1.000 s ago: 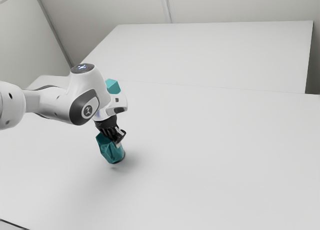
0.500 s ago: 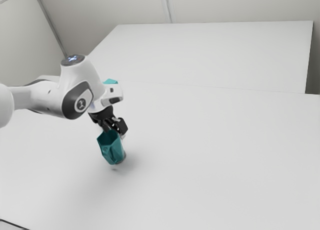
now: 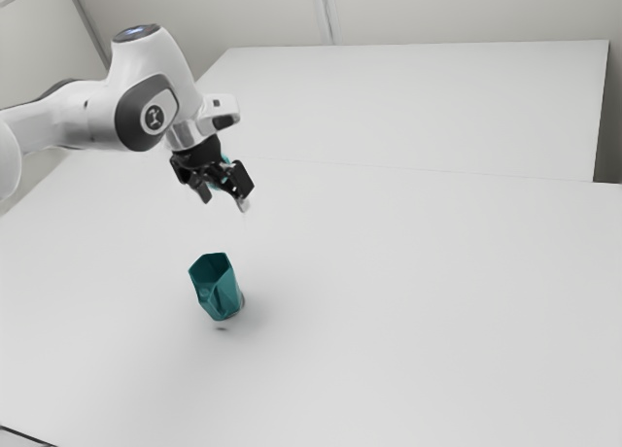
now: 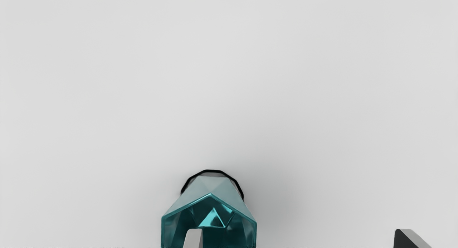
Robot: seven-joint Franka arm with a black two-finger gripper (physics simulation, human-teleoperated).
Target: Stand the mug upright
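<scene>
The teal faceted mug (image 3: 216, 287) stands on the table with its open mouth up; in the exterior view its body leans slightly, and I cannot tell whether that is real tilt. Well above it, apart from it, hangs my gripper (image 3: 224, 200), open. In the wrist view, the mug (image 4: 209, 208) shows its mouth and inner facets, with a dark-rimmed base beyond. One finger of my gripper (image 4: 300, 238) overlaps the mug's mouth in that picture; the other finger is far to its side, with nothing held between them.
Behind my hand, a second teal object (image 3: 225, 159) is mostly hidden. The white table (image 3: 408, 301) extends around the mug, and another white surface (image 3: 408, 107) lies beyond it. A dark line (image 3: 27, 436) crosses the exterior view's lower left corner.
My hand was low at the mug, then rose off it and climbed well above. The mug's mouth came into view as the fingers left; between the last two exterior pictures the mug keeps its pose.
</scene>
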